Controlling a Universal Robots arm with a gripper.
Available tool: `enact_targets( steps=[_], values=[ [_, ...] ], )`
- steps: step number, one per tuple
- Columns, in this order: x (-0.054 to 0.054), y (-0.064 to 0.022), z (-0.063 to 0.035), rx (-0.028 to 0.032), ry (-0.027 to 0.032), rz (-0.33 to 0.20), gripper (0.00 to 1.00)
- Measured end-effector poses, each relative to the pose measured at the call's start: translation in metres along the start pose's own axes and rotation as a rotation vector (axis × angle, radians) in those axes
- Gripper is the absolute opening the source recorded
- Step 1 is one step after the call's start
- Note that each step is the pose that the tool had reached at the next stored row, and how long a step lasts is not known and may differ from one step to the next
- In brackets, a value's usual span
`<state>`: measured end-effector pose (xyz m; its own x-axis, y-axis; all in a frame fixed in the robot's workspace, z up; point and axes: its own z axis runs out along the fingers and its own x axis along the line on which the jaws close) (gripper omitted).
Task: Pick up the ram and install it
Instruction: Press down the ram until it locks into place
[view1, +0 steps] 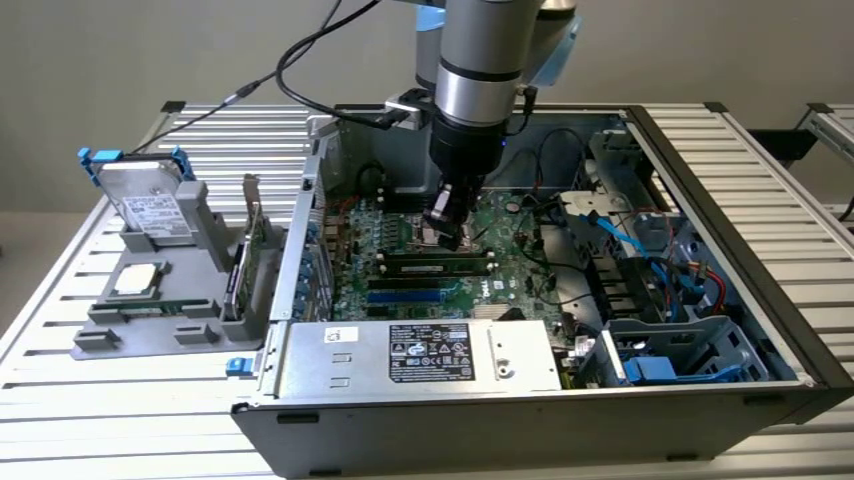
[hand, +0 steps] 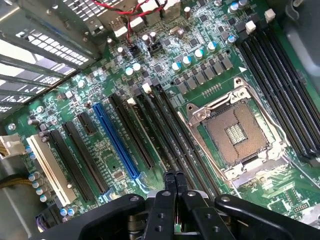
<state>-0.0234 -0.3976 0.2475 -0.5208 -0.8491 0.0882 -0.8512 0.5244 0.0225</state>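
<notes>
The pincer (view1: 445, 232) hangs clenched and empty-looking over the motherboard (hand: 165, 90), just above the ram (view1: 430, 266) lying in its slot. If that stick isn't fully latched, a skewed push could jam it or stress the board.

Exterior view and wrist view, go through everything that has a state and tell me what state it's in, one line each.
gripper: shut, empty, above the motherboard.
ram: lying in a slot on the motherboard, below the gripper.
computer case: side open, lying flat on the table.
processor socket: empty, frame around it.
blue expansion slot: empty.
processor chip: resting in the grey holder outside the case.
</notes>
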Motion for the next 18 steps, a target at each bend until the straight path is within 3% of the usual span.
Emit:
enact_targets(
  steps=[10,18],
  values=[
    [-0.0001,0.0,0.0017,0.014,-0.0168,0.108,0.1],
    [-0.0002,-0.0001,0.0022,0.0329,-0.0349,0.182,0.1]
  ],
)
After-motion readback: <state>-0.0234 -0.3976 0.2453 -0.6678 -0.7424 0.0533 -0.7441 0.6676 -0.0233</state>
